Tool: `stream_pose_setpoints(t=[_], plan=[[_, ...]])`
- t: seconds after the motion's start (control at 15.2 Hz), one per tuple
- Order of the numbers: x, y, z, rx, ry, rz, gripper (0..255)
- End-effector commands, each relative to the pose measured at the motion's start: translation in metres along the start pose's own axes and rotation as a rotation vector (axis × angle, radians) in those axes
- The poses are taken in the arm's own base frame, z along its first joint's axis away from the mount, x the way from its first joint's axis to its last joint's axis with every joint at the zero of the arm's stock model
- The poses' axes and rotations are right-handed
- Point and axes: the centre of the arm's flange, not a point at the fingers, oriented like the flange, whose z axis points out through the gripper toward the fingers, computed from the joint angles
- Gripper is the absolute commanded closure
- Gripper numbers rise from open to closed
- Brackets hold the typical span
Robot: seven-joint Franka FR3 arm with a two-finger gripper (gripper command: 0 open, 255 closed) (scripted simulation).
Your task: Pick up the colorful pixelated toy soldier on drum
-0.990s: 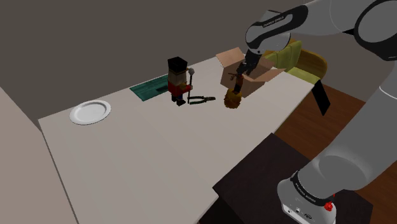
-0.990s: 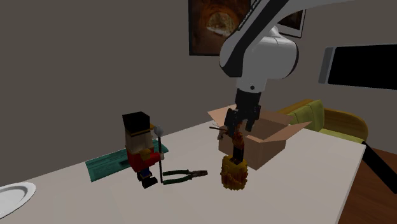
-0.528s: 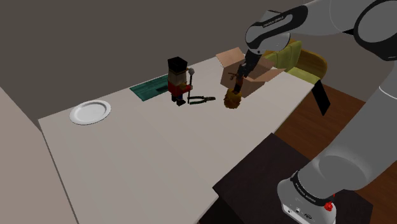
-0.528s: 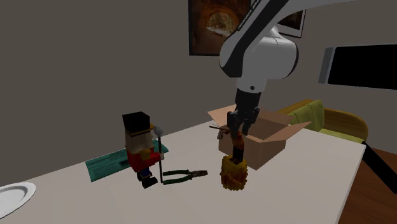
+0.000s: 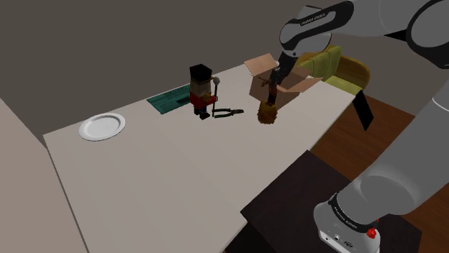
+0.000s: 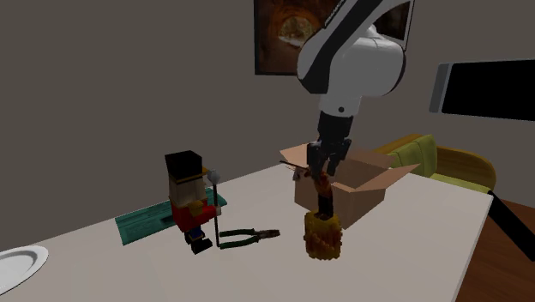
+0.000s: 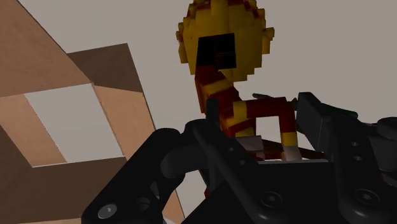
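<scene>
The pixelated toy soldier (image 6: pixel 321 193) is red and yellow and stands on a yellow drum (image 6: pixel 323 237). My black gripper (image 6: pixel 323 172) comes down from above and is shut on the figure's upper body. In the shoulder view the gripper (image 5: pixel 273 85) holds the toy (image 5: pixel 268 111) in front of the cardboard box, at or just above the table top. In the wrist view the gripper (image 7: pixel 261 121) clasps the red-and-yellow body (image 7: pixel 230 105) between its fingers (image 7: pixel 210 124), with the drum (image 7: pixel 222 41) beyond them.
An open cardboard box (image 5: pixel 291 81) stands right behind the toy. Green-handled pliers (image 5: pixel 227 112), a bigger blocky soldier with a black hat (image 5: pixel 202 90) and a green mat (image 5: pixel 169 99) lie toward the shoulder view's left. A white plate (image 5: pixel 101 126) sits farther left. A yellow armchair (image 5: pixel 339 68) is beyond the table (image 5: pixel 180 172).
The fingers have shut on the toy soldier. Gripper and toy have then shifted a little toward the right in both exterior views, with the arm slightly higher.
</scene>
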Motion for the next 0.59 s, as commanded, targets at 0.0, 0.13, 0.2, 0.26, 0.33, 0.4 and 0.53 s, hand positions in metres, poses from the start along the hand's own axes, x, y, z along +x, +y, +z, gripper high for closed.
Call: stream_pose_setpoints(t=[0.0,0.13,0.2,0.26,0.33,0.4,0.53], plan=[[0.002,0.000,-0.011,0.000,0.001,0.000,255],[0.003,0.000,-0.021,0.000,0.001,0.000,255],[0.004,-0.001,-0.026,0.000,0.001,0.000,255],[0.005,-0.001,-0.032,0.000,0.001,0.000,255],[0.005,-0.001,-0.037,0.000,0.001,0.000,255],[0.006,-0.001,-0.042,0.000,0.001,0.000,255],[0.007,-0.001,-0.053,0.000,0.001,0.000,255]])
